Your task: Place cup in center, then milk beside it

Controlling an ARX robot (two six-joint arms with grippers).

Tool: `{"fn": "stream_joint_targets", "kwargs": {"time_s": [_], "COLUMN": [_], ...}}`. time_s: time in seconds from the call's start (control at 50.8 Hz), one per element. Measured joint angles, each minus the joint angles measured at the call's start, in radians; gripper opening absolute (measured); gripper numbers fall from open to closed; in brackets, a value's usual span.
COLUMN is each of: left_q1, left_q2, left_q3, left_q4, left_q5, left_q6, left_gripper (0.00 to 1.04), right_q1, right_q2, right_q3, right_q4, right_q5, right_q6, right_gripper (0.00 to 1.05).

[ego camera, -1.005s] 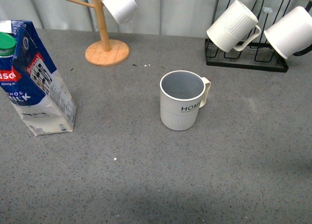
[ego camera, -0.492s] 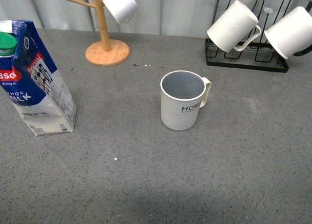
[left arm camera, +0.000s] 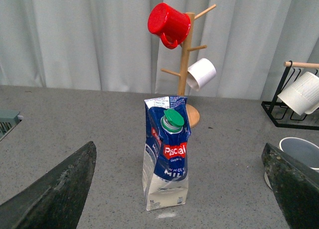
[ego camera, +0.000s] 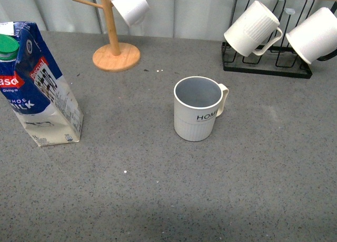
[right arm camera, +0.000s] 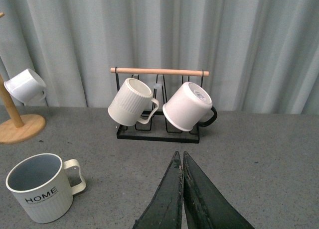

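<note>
Left end effector [left arm camera: 178,145] agape toward milk [left arm camera: 167,162]

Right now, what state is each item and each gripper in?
cup: upright, empty, mid-table, ungripped.
milk carton: upright, green cap on, well left of the cup.
left gripper: open, empty.
right gripper: shut, empty.
ribbed mug: hanging on black rack.
smooth white mug: hanging on same rack.
red mug: hung on mug tree.

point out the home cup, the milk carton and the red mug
HOME cup [ego camera: 195,127]: front view, ribbed lower half.
milk carton [left arm camera: 172,150]: left wrist view, red label band.
red mug [left arm camera: 168,24]: left wrist view, side wall.
</note>
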Motion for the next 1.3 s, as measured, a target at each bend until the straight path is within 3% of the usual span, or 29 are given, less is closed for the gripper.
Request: {"fn": "stream_joint_targets", "kwargs": {"time_s": [1.005, 1.103, 1.3], "left_q1": [0.0, 0.0, 0.0], "left_q2": [0.0, 0.0, 0.0], "left_q3": [0.0, 0.0, 0.0], "left_q4": [0.0, 0.0, 0.0], "left_q5": [0.0, 0.0, 0.0], "left_q6": [0.0, 0.0, 0.0], "left_gripper": [0.98, 0.98, 0.98], "right_q1": [0.0, 0.0, 0.0], "right_q2": [-0.338, -0.471, -0.505], "right_q3": [0.0, 0.0, 0.0], "right_q4": [-0.329, -0.493, -0.502], "right_q5": [0.0, -0.002, -0.002], "right_q6": [0.0, 0.0, 0.0], "right_gripper": [0.01, 0.01, 0.01]}}
